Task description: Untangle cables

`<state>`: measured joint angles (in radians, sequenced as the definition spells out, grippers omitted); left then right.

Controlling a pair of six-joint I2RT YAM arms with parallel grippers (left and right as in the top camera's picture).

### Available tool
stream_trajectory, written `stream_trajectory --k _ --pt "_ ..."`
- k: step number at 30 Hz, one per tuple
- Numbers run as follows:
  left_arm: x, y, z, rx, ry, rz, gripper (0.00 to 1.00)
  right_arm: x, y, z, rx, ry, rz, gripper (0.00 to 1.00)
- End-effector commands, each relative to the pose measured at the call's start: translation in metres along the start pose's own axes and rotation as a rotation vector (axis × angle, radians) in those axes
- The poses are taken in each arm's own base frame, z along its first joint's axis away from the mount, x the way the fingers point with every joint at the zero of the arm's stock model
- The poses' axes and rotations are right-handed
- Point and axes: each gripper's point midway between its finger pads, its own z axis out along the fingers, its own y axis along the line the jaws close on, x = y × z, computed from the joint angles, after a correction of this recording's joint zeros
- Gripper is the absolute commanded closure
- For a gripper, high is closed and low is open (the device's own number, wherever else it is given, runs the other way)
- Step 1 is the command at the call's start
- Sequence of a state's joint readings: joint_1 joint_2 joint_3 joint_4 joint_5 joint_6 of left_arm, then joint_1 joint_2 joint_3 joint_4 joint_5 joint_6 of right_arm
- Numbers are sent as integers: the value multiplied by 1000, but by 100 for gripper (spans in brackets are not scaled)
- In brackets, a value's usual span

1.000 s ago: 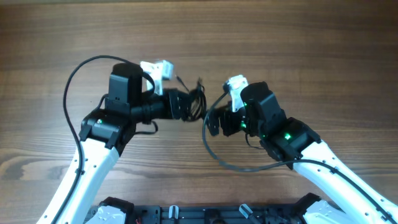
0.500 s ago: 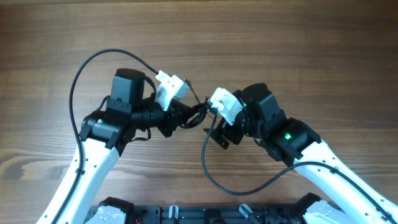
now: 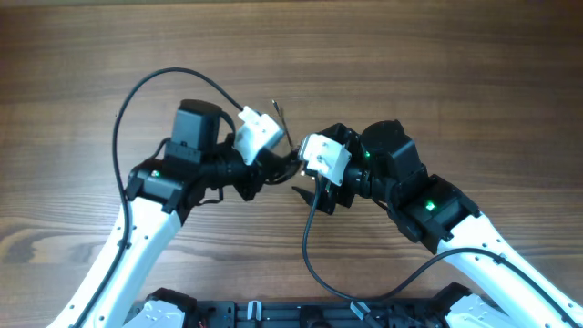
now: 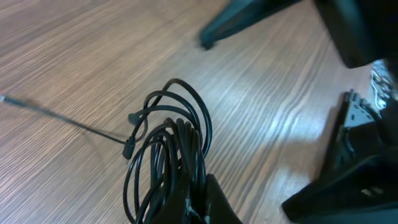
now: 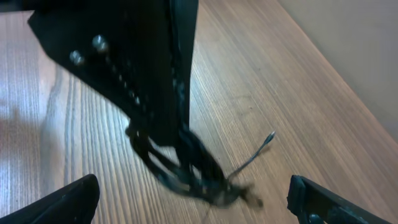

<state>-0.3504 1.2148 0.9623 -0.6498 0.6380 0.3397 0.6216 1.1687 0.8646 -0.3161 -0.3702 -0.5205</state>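
Nearest, at about 7 and 5 o'clock in the overhead view: the left arm [image 3: 137,239] and the right arm [image 3: 496,251], both white, reaching in toward the middle of the wooden table [image 3: 455,55]. A little farther, a thick black cable [image 3: 307,246] fixed to the right arm, looping at 6 o'clock. Then the two wrists almost face to face at the centre. On the 9 o'clock side, the left gripper [image 4: 202,202], closed tight on the cables [image 4: 183,146], a bundle of thin black loops pinched at its lower part. Seen from the left wrist, spreading from 6 o'clock up to the centre, with a small plug end [image 4: 128,150] at 9 o'clock of the loops. Not touching the wood but hanging well over it. On the 3 o'clock side, the right gripper [image 5: 193,186], wide open and holding nothing, fingertips at 7 and 5 o'clock of the right wrist view, near the bundle but apart from it. Farthest, one single cord [image 4: 62,118] leaving the bundle, running toward 9 o'clock in the left wrist view, toward 12 o'clock from above.
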Motion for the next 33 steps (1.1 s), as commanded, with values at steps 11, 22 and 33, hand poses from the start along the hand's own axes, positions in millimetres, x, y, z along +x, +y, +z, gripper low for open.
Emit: stream_trajectory --k 11,22,33 --pt "-12 -22 6 71 -28 134 96 21 14 30 -127 46 -58 57" --pt "-24 -26 0 125 -91 92 96 0 23 28 -197 -56 -10 96" --pt "-38 47 -39 2 -233 -650 0 -7 2 27 -132 -37 707 96"
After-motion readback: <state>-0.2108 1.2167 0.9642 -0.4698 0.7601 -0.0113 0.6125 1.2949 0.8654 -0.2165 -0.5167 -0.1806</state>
